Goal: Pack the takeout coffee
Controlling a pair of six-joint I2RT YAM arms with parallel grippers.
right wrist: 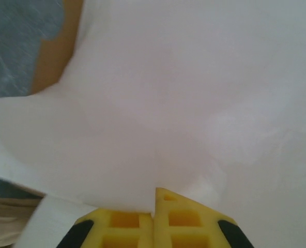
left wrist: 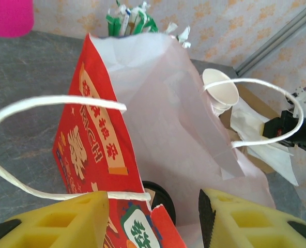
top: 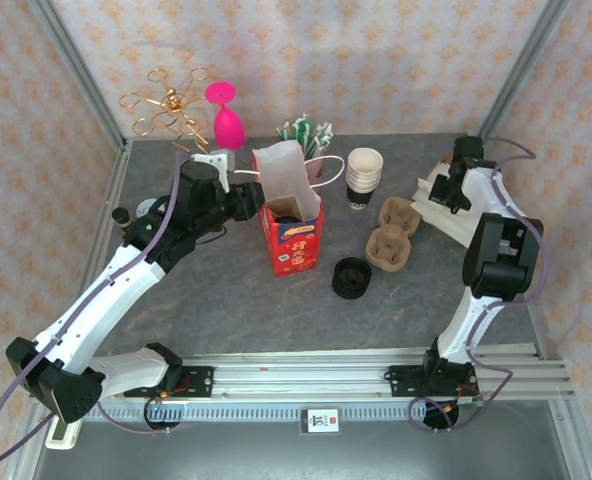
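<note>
The takeout coffee (top: 288, 209) stands inside the red paper bag (top: 296, 240), and its black lid (left wrist: 164, 200) shows past the bag's torn near rim. My left gripper (top: 248, 200) is open at the bag's left side. In the left wrist view the left gripper (left wrist: 153, 222) has its yellow fingers (left wrist: 65, 222) spread to either side of the red bag (left wrist: 101, 139). At the back right my right gripper (top: 441, 192) is down on a pile of white napkins (top: 456, 215). Its jaws (right wrist: 154, 206) are shut, with the white napkin (right wrist: 194, 103) bunched at the tips.
A stack of lidless cups (top: 364, 178) stands right of the bag, with a cardboard cup carrier (top: 396, 232) and a pile of black lids (top: 351, 278) nearer me. Straws and packets (top: 306, 132), a pink glass (top: 226, 115) and a gold wire rack (top: 166, 105) line the back.
</note>
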